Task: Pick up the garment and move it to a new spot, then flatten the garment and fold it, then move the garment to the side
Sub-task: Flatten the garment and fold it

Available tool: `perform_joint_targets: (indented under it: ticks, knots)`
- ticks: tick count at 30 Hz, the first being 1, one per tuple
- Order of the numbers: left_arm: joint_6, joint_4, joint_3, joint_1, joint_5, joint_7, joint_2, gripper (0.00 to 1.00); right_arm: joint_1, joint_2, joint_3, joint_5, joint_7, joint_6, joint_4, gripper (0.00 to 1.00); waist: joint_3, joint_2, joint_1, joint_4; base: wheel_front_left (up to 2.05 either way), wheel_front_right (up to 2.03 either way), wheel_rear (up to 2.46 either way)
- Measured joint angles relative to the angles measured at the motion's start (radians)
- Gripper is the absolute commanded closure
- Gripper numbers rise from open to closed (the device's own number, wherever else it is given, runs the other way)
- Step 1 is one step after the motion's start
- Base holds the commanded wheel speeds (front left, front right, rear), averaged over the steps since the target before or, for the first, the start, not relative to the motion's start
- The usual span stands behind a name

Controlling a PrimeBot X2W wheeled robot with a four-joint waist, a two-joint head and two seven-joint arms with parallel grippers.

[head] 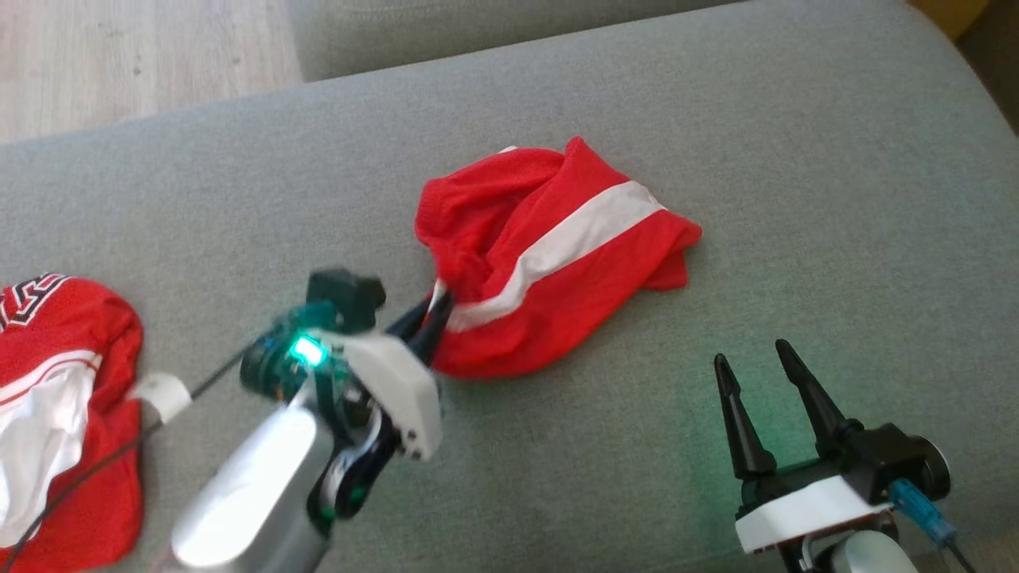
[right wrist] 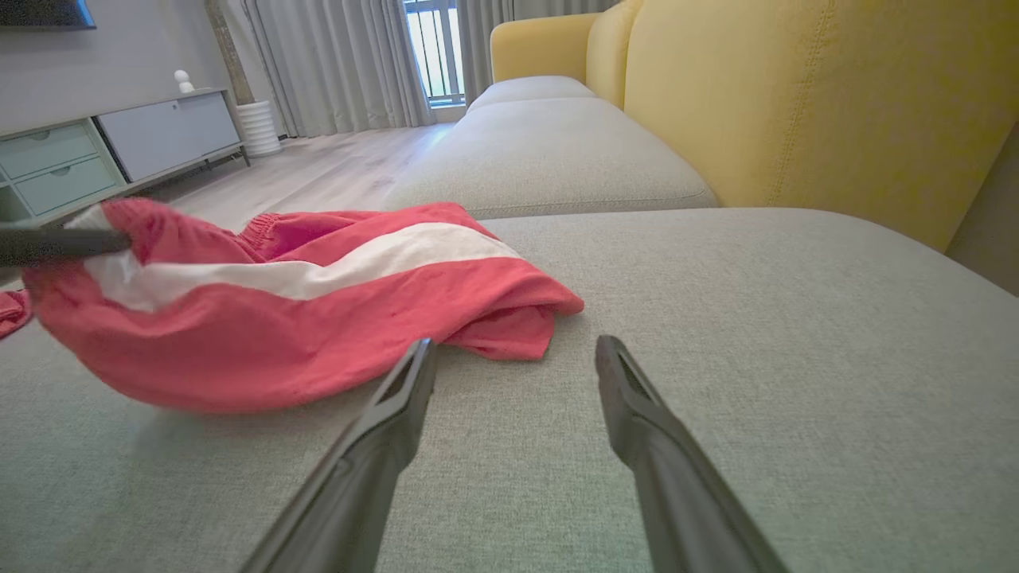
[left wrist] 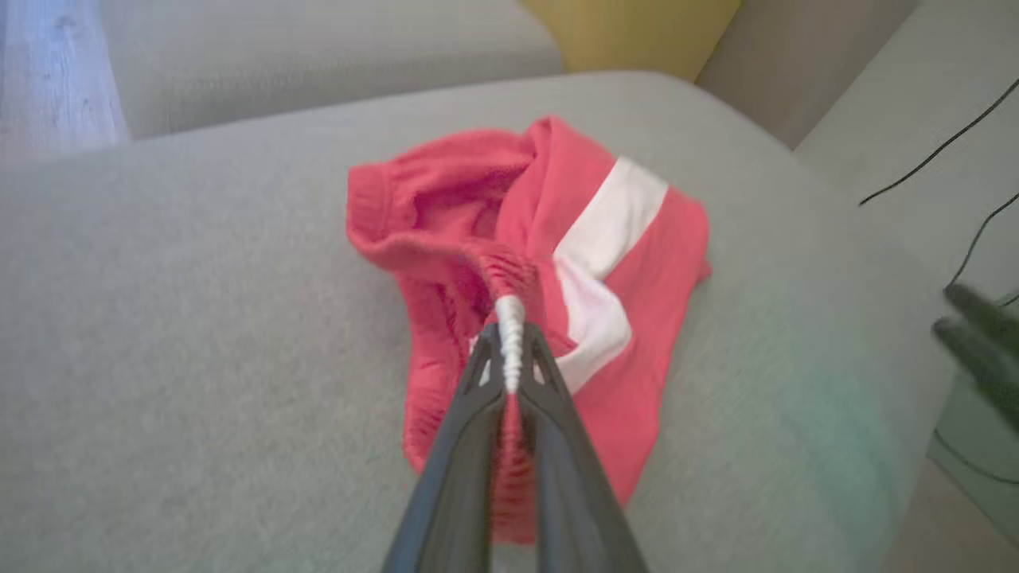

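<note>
Here: pinching, with the left jaws pressed together, a bunched red-and-white hem of the crumpled red mesh garment with a broad white stripe [head: 573, 286]. Gripped at the edge nearest the robot's left arm, with the fold caught between the two dark fingers [left wrist: 458, 454] (ribbed cloth visible along the whole slot). Heaped otherwise near the middle of the grey woven sofa seat cushion [head: 756, 143], stripe running diagonally across the top. Raised a little off the cushion at the gripped end, going by the right wrist view, with a shadow beneath; lying flat at the far end. Spread wide on the other side, the right jaws, with nothing between them, low over bare cushion at the robot's right, near the heap's closest corner but apart from it. At the left edge of the head view, a second red-and-white printed garment [head: 72, 398], well apart from the first. Behind the cushion, a yellow upholstered sofa back [right wrist: 796, 103]; beyond, pale wooden floor [head: 119, 56].
</note>
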Motion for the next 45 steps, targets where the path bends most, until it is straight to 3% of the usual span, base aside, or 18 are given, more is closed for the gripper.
perform_joint_targets:
  ticks: [9, 15, 20, 24, 28, 31, 41, 45]
  knots:
    - [-0.058, -0.028, 0.070, -0.276, -0.109, -0.017, -0.138, 1.00, -0.006, 0.003, 0.020, 0.000, 0.000, 0.000, 0.000, 0.00, -0.018, 0.0000, 0.0000, -0.051, 0.00, 0.00, 0.00]
    - [-0.099, 0.154, 0.102, -0.571, -0.123, -0.068, -0.233, 1.00, -0.027, 0.014, 0.049, 0.011, 0.000, 0.000, 0.003, 0.00, -0.007, 0.0000, 0.0000, -0.143, 0.00, 0.00, 0.00]
    - [-0.132, 0.288, 0.090, -0.747, -0.166, -0.113, -0.256, 1.00, -0.027, 0.021, 0.054, 0.020, 0.000, 0.000, 0.005, 0.00, 0.012, 0.0000, 0.0000, -0.204, 0.00, 0.00, 0.00]
    - [-0.141, 0.324, 0.075, -0.799, -0.210, -0.135, -0.265, 1.00, -0.027, 0.023, 0.049, 0.021, 0.000, 0.000, 0.005, 0.00, 0.020, 0.0000, 0.0002, -0.214, 0.00, 0.00, 0.00]
    - [-0.141, 0.340, 0.059, -0.742, -0.259, -0.139, -0.266, 1.00, -0.027, 0.025, 0.022, 0.025, 0.000, 0.000, -0.008, 0.00, 0.018, 0.0000, 0.0000, -0.182, 0.00, 0.00, 0.00]
    - [-0.139, 0.308, 0.044, -0.609, -0.282, -0.129, -0.236, 1.00, -0.026, 0.026, 0.008, 0.023, 0.000, 0.000, -0.019, 0.00, 0.016, 0.0000, 0.0000, -0.142, 0.00, 0.00, 0.00]
    - [-0.006, -0.051, 0.066, -0.001, -0.356, -0.142, -0.012, 1.00, -0.023, 0.009, -0.048, 0.000, 0.000, 0.000, -0.058, 0.00, 0.014, 0.0000, 0.0000, 0.035, 0.00, 0.00, 0.00]
    - [0.009, -0.141, 0.074, 0.129, -0.351, -0.175, 0.060, 1.00, -0.035, -0.024, -0.060, 0.042, 0.000, 0.000, -0.051, 0.00, 0.017, 0.0000, -0.0001, 0.110, 0.00, 0.00, 0.00]
